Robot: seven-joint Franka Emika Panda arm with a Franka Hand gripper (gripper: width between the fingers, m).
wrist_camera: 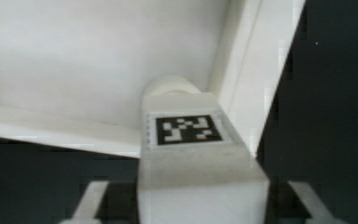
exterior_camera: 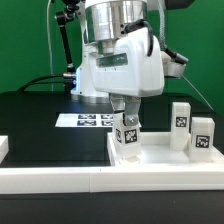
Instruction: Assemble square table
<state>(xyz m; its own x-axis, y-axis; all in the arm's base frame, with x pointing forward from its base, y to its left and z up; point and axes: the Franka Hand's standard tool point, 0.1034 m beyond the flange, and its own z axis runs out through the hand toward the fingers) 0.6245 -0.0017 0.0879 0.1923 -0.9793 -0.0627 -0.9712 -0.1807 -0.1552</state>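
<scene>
gripper: your arm comes down over the near middle of the table; jaws clamped on a leg, one finger either side of it.
held leg: upright white block with a tag on its face, its lower end down at the slab; contact there you can't confirm. Wrist view shows it standing at a corner of the raised rim.
slab: white square top with raised rim, flat on the black table, just behind the long white rail.
other legs: two upright, tagged, at the slab's side toward the exterior view's right.
marker board: flat tag strip behind the slab.
</scene>
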